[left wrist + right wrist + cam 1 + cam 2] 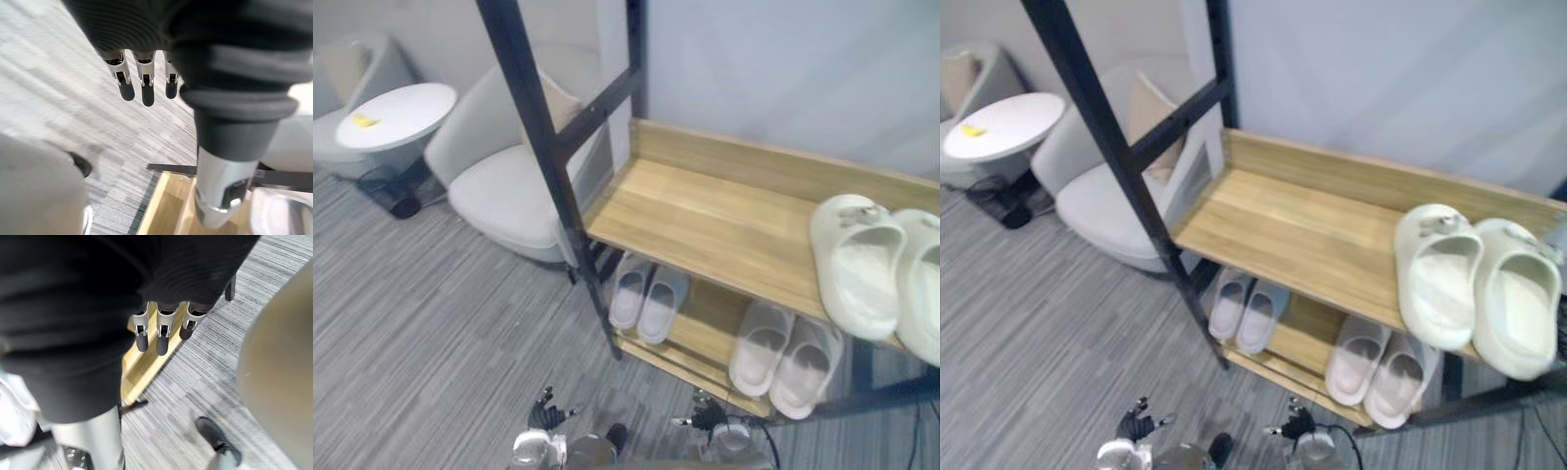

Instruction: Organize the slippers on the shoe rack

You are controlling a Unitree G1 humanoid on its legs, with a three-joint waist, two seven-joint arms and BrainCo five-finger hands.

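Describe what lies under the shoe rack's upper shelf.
Two slipper pairs on the lower shelf: a small grey pair and a larger pale pair. The upper shelf covers their far ends.

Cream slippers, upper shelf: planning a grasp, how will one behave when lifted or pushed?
Probably light and shape-holding: the cream slippers look like thick moulded foam. Their heels seem to overhang the upper shelf, so a push might tip one off.
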